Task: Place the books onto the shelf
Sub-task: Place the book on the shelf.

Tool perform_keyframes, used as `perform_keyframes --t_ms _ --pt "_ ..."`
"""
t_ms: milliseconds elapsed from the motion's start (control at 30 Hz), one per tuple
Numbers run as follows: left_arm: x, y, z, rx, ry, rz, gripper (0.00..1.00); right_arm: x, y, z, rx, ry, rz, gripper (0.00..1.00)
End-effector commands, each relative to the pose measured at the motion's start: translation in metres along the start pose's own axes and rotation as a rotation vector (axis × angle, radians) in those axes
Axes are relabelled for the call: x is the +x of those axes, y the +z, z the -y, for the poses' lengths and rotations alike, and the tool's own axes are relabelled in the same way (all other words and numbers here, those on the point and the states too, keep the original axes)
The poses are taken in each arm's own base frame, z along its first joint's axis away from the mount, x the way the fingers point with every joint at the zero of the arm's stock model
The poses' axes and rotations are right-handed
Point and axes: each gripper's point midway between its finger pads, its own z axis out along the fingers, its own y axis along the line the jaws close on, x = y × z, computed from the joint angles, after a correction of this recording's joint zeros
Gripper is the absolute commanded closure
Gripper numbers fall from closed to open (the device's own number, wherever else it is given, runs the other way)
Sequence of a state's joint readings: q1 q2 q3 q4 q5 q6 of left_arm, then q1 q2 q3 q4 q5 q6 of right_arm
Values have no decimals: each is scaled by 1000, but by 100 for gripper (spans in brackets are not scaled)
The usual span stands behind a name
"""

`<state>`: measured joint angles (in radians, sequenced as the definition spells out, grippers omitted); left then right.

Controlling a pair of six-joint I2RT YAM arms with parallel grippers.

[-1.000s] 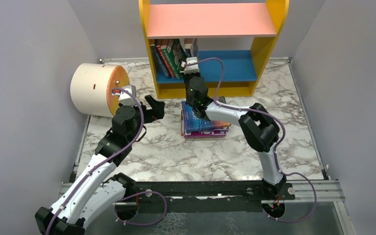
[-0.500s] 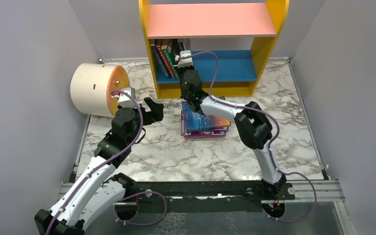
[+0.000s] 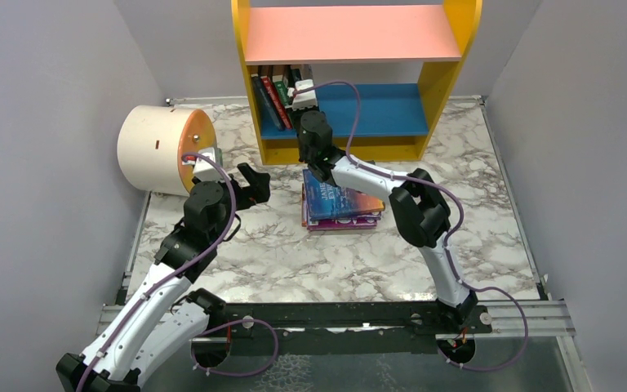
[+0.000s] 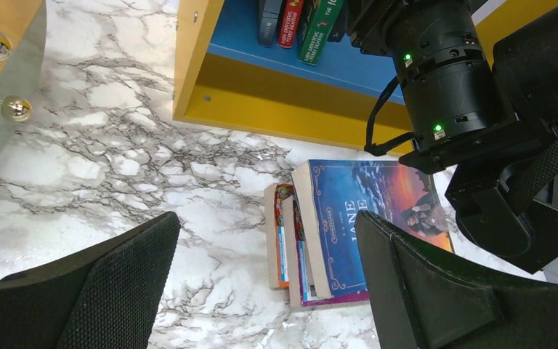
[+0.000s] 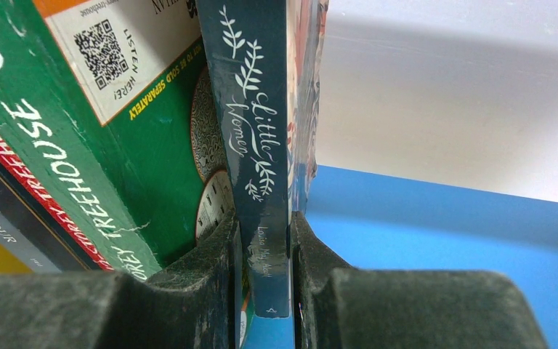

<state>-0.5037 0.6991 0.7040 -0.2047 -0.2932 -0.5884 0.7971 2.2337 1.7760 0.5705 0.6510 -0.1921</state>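
Observation:
My right gripper (image 5: 264,269) is shut on the spine of a dark teal book, "Little Women" (image 5: 256,138). It holds the book upright on the blue lower board (image 5: 450,240) of the shelf (image 3: 445,73), pressed against a leaning green book (image 5: 123,138). From above, the right gripper (image 3: 300,82) reaches under the pink board (image 3: 351,33), beside the standing books (image 3: 273,98). A stack of books (image 3: 339,204) lies flat on the marble table with a blue "Jane" cover (image 4: 367,211) on top. My left gripper (image 3: 255,186) hovers open and empty left of the stack.
A cream cylinder with an orange end (image 3: 159,147) lies at the table's left, close behind my left arm. The right arm's forearm (image 4: 450,94) passes over the stack. Grey walls enclose the marble table (image 3: 294,253) on both sides.
The right arm has carried the teal book leftward along the lower board, up against the standing books. The left gripper has drifted slightly left and opened a little wider.

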Motion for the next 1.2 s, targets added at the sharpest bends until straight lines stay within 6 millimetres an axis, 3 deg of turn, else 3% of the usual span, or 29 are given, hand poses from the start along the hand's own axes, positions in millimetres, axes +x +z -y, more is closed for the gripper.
perform_keyframes --t_ms 0,233,700,1167 --pt "-2 -1 -7 -27 4 25 14 -17 4 -16 -65 49 57 99" --pt "-3 0 -7 -27 2 27 14 -4 7 -25 -96 11 22 99" --pt "-4 1 -6 -28 4 27 14 21 3 -26 -96 -13 -47 99" --pt "-3 1 -8 -33 3 25 14 10 -10 -26 -107 -10 -38 97"
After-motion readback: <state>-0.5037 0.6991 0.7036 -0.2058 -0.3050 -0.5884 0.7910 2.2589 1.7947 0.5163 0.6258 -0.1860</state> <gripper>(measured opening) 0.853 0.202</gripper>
